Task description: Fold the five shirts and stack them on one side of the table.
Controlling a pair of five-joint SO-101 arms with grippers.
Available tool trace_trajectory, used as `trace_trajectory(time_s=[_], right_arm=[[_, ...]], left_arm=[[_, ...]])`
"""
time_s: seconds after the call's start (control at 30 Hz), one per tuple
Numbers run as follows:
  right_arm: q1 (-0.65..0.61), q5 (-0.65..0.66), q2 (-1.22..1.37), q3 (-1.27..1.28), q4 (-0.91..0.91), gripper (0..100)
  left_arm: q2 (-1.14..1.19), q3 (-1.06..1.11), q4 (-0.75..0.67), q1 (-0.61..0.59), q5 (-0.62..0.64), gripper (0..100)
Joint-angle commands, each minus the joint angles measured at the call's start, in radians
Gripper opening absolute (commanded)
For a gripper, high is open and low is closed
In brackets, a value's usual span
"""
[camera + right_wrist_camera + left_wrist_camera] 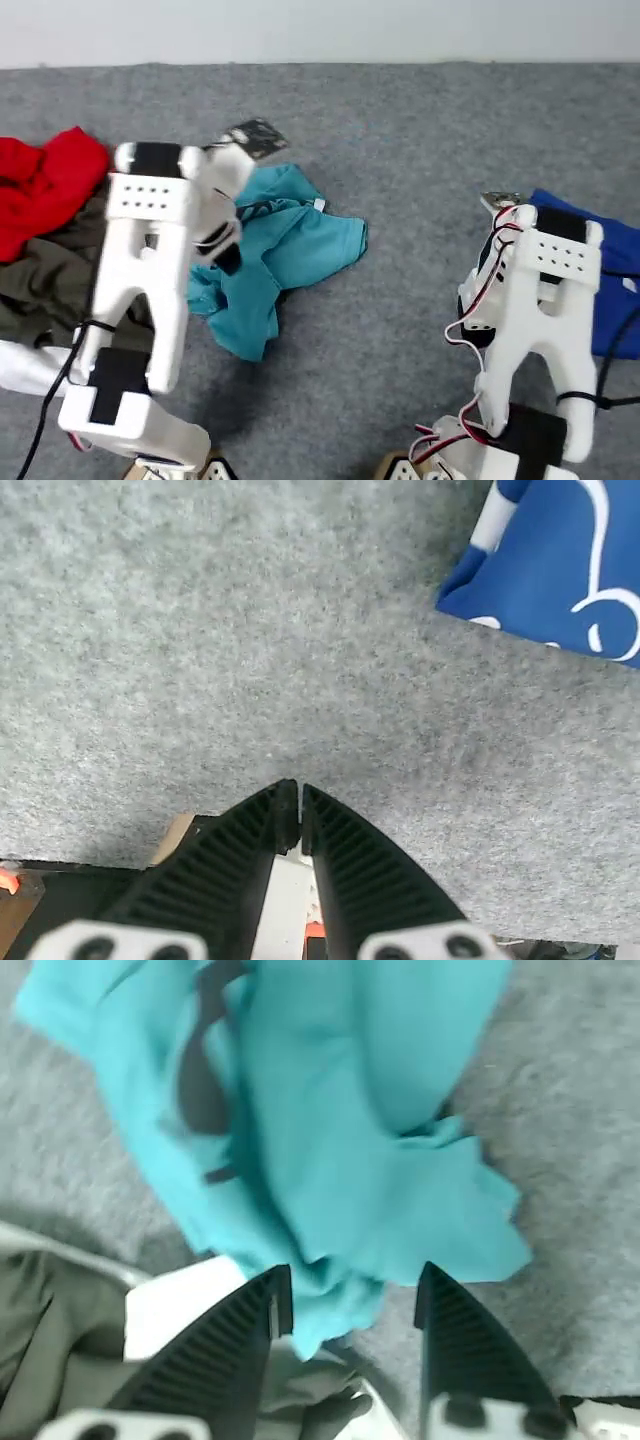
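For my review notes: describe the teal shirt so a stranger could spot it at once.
On the grey table, look beside the clothes heap at the left edge. The teal shirt lies crumpled there, below the open left gripper. Its neighbours are red, olive and white.

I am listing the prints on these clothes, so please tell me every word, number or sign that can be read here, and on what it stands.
No text can be read.
Blue shirt: white curved lines, not legible as letters.
Teal shirt: small white tag, too small to read.
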Motion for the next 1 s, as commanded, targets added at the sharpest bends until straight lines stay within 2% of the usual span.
trace_trajectory(time_s=[0.0, 0.17, 0.37, 0.5, 0.6, 0.73, 0.83, 0.97], right_arm=[[-0.007, -0.008, -0.038, -0.003, 0.005, 0.9], [-0.007, -0.008, -0.036, -0.003, 0.005, 0.9], [-0.007, -0.008, -0.036, -0.003, 0.001, 0.9], [-0.007, -0.008, -0.036, -0.003, -0.004, 0.9], [-0.007, -0.008, -0.036, -0.003, 0.001, 0.9], [-0.005, -0.008, -0.036, -0.003, 0.007, 0.9], [-0.005, -0.008, -0.036, -0.003, 0.007, 0.9], [-0.005, -0.008, -0.038, -0.003, 0.01, 0.9]], left_arm=[[-0.051, 0.054, 0.029, 0.055, 0.028, 21], [-0.04, 0.162, -0.025, 0.055, 0.095, 20], [-0.037, 0.272, -0.374, 0.032, 0.265, 20], [0.0, 0.315, -0.569, 0.106, 0.336, 20], [0.109, 0.282, -0.651, 0.166, 0.391, 20], [0.252, 0.099, -0.646, 0.18, 0.505, 20], [0.299, -0.065, -0.559, 0.18, 0.551, 20], [0.305, -0.194, -0.417, 0.184, 0.549, 20]])
